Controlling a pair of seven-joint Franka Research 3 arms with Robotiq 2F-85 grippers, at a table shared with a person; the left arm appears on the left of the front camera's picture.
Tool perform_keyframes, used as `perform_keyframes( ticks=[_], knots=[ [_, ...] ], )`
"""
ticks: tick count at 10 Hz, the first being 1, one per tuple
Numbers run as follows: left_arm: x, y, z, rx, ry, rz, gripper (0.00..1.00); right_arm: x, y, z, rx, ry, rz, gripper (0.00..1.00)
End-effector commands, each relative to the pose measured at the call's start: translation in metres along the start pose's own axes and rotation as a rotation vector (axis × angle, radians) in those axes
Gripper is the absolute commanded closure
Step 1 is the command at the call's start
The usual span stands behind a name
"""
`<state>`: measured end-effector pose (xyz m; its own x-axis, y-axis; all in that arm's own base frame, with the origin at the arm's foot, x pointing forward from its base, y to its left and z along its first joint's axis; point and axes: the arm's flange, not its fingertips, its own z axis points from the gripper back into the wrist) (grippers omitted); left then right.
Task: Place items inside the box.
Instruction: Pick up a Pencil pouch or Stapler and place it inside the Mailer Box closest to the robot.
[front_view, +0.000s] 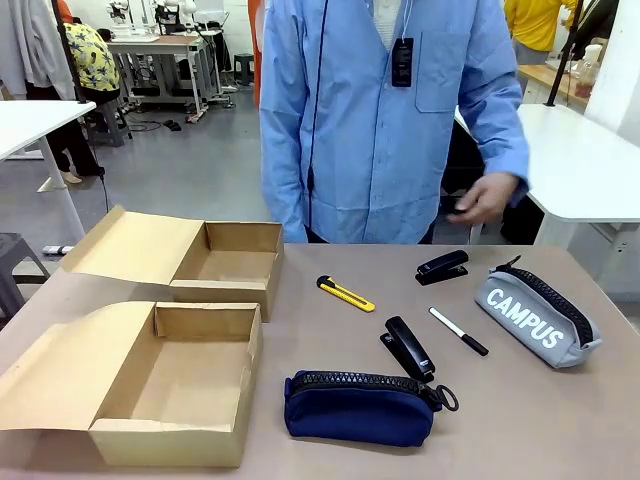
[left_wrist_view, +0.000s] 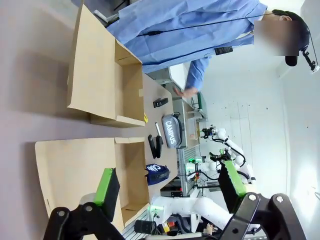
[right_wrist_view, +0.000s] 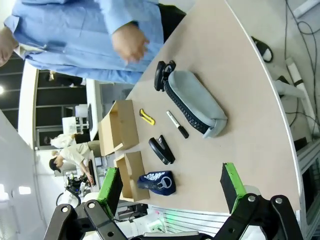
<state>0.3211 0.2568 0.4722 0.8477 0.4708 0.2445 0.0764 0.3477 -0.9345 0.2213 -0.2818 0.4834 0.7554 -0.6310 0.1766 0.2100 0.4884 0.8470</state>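
The larger brown box (front_view: 180, 385) lies open at the near left, its lid flap spread to the left; the left wrist view has the box (left_wrist_view: 80, 170) below my open left gripper (left_wrist_view: 170, 182). To its right lies the navy pouch (front_view: 360, 408). Behind the pouch are a black stapler (front_view: 408, 348), the white-capped marker (front_view: 459, 331) and the yellow utility knife (front_view: 345, 293). My right gripper (right_wrist_view: 170, 182) hangs open high over the table's right end, with the navy pouch (right_wrist_view: 156, 182), stapler (right_wrist_view: 161, 149), marker (right_wrist_view: 177, 124) and knife (right_wrist_view: 146, 117) ahead of it. Nothing is between either gripper's fingers.
A smaller open cardboard box (front_view: 215, 262) stands behind the larger one. A grey CAMPUS pouch (front_view: 538, 318) lies at the right and a second small black stapler (front_view: 442, 267) near the far edge. The person in a blue shirt stands across the table, one hand (front_view: 487, 197) raised above it.
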Motion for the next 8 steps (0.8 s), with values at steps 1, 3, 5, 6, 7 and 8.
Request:
perform_keyframes(
  ticks=[1, 3, 5, 6, 7, 8],
  knots=[
    [-0.001, 0.001, 0.001, -0.013, -0.001, -0.023, 0.0, -0.007, 0.003, -0.005, -0.032, 0.107, 0.161, 0.0],
    [-0.001, 0.001, 0.001, -0.013, -0.001, -0.023, 0.0, -0.02, 0.034, -0.047, -0.085, 0.175, 0.384, 0.0],
    [-0.001, 0.001, 0.001, -0.013, -0.001, -0.023, 0.0, -0.009, 0.043, -0.061, -0.051, 0.249, 0.417, 0.0],
    [-0.001, 0.001, 0.001, -0.013, -0.001, -0.023, 0.0, -0.002, 0.028, -0.034, -0.002, 0.232, 0.377, 0.0],
    [-0.001, 0.001, 0.001, -0.013, -0.001, -0.023, 0.0, -0.002, 0.009, -0.004, 0.01, 0.205, 0.36, 0.0],
    [-0.001, 0.001, 0.001, -0.013, -0.001, -0.023, 0.0, -0.007, -0.012, 0.023, 0.031, 0.169, 0.33, 0.0]
  ],
)
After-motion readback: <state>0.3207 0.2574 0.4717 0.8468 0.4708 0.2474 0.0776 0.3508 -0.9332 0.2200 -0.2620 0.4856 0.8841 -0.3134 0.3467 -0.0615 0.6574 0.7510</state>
